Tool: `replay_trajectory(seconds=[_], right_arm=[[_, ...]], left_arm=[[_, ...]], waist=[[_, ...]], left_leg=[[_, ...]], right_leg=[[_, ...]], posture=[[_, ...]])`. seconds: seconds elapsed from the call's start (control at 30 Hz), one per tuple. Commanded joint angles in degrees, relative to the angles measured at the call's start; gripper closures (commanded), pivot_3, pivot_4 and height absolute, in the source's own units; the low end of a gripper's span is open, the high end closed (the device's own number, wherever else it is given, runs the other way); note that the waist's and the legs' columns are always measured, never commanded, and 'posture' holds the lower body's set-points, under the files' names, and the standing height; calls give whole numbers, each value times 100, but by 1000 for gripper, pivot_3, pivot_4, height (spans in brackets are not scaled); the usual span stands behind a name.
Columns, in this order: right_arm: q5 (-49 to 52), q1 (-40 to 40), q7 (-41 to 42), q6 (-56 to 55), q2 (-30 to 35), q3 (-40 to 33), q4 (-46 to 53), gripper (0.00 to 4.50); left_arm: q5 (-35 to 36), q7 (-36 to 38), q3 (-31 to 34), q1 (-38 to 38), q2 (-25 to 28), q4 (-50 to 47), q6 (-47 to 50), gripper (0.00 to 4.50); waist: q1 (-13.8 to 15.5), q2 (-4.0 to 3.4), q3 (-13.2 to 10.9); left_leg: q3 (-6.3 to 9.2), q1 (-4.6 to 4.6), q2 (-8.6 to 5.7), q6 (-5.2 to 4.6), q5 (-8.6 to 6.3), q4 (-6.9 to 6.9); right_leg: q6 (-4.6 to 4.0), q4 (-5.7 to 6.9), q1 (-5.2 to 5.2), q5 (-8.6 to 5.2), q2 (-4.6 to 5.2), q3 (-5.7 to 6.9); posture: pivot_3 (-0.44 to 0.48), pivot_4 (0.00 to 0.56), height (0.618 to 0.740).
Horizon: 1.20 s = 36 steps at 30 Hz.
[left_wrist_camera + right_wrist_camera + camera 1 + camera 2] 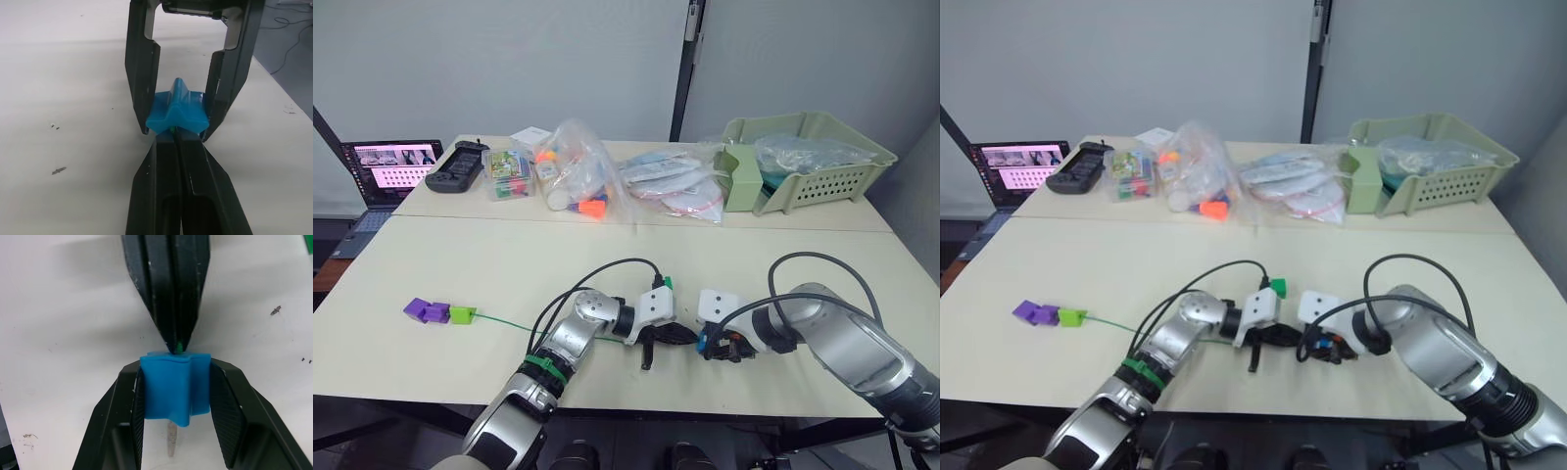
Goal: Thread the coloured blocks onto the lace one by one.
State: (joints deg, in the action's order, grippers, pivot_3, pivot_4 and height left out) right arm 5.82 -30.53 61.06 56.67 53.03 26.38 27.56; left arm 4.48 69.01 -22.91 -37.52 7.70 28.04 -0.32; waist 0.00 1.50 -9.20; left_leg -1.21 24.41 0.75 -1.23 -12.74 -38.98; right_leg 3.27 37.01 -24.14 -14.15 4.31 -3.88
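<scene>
Near the front edge of the pale worktop (460,269), the right gripper (175,396) clamps the small blue plastic block (174,384) steady while the left gripper (176,139), fingers pressed together on the thin green lace (504,322), apparently feeds its tip into the block's hole.

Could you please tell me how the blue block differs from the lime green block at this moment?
The blue block is clamped between the right gripper fingers, while the lime green block lies on the table, untouched. The blue block meets the left gripper, shut on the lace tip; the lime green block sits far to the robot's left beside two purple blocks. Both are small plastic pieces.
</scene>
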Motion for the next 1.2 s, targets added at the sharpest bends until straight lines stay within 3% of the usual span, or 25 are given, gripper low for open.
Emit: replay_trajectory(seconds=[0.03,0.3,0.5,0.57,0.77,0.97,1.2], right_arm=[[67,-56,-21,-112,-24,-62,122,3156],[51,-67,-69,-112,-93,-45,37,3156],[101,-76,-70,-54,-154,-68,28,3156],[97,-79,-65,-54,-151,-78,28,2107],[219,-127,19,26,-54,-199,124,54],[827,10,307,300,507,-947,576,18],[1295,807,171,527,1078,-1883,985,18]], left_arm=[[125,51,23,-59,-145,-126,38,4500],[269,157,255,-43,17,-340,278,1899],[493,392,389,40,497,-818,765,50],[517,350,433,38,588,-900,821,0],[578,355,447,49,711,-1068,926,0],[539,399,269,112,612,-1185,888,0],[216,205,-61,71,308,-941,467,0]], waist=[[-2,0,0],[-9,0,0],[-37,-1,0],[-54,0,0],[-43,0,0],[-27,-1,0],[19,0,0]], left_leg=[[0,0,1,0,0,0],[1,0,0,0,0,0],[5,-1,2,0,0,0],[10,-2,3,0,0,1],[23,-1,-1,0,0,0],[32,-2,0,0,0,0],[31,0,0,0,0,0]], right_leg=[[0,0,0,0,0,0],[0,0,1,0,0,0],[0,2,1,0,-2,0],[0,3,0,0,-3,0],[0,4,2,0,1,1],[0,3,3,0,1,1],[0,-3,5,0,2,1]], posture=[[0,150,734],[0,150,734],[0,150,734],[0,150,734],[0,150,734],[0,150,734],[0,150,734]])
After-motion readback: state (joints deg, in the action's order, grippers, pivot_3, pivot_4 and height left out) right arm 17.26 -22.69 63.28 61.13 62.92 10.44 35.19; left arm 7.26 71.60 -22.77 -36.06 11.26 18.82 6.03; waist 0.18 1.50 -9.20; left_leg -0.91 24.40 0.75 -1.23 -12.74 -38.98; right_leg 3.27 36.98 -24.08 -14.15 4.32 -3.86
